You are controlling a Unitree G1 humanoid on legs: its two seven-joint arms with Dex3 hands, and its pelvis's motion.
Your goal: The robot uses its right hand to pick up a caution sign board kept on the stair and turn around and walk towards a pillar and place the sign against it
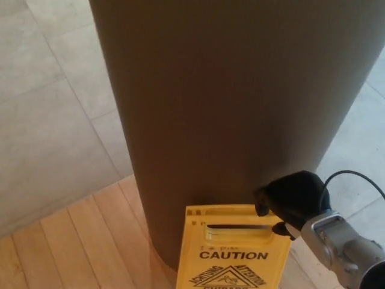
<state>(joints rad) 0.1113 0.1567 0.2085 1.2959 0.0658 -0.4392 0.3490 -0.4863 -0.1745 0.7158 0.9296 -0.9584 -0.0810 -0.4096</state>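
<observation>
Standing at the bottom centre of the frame, nearest the camera, is the yellow plastic caution sign board point(231, 253) with a slotted carry handle near its top edge and black "CAUTION" lettering above a warning triangle; its lower part runs out of the picture, so whether its foot is on the floor cannot be seen. Just to the right of the sign's upper right corner is the robot's right hand point(293, 200), black and bulky, joined to a silver metal wrist point(334, 241) at the lower right with a thin black cable point(355, 176) looping above it. The hand sits at that corner, apparently closed on the top edge beside the slot, though the individual digits are too dark to separate; gripping high at the handle end would let the board hang upright and be steered flat toward the column. Behind both rises the broad, round brown pillar point(234, 108), filling the upper centre, and the sign's top looks touching or just beside its curved face, which suggests the placing step is nearly complete. Light wooden floor planks point(78, 241) occupy the lower left, and pale grey stone tiles point(48, 108) lie farther off at the upper left. No left hand shows.
</observation>
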